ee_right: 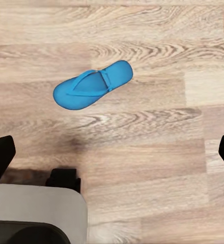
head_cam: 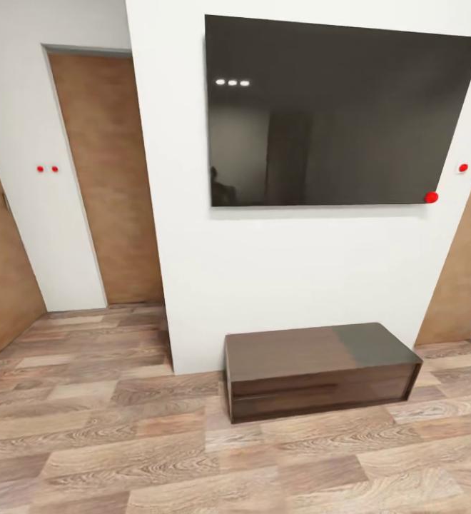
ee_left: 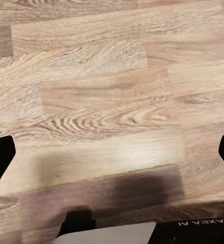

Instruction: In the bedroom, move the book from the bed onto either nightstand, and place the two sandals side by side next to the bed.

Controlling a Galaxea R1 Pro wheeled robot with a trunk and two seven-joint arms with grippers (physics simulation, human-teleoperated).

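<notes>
Both arms hung pointing down at the wood-plank floor. The right gripper was spread wide, its dark fingertips at opposite edges of the right wrist view, nothing between them. One blue sandal lay flat on the planks, apart from the fingers, with bare floor all around. The left gripper was likewise spread over bare planks. Ahead stood a white wall with a dark screen and a low dark bench at its foot, doorways either side.
</notes>
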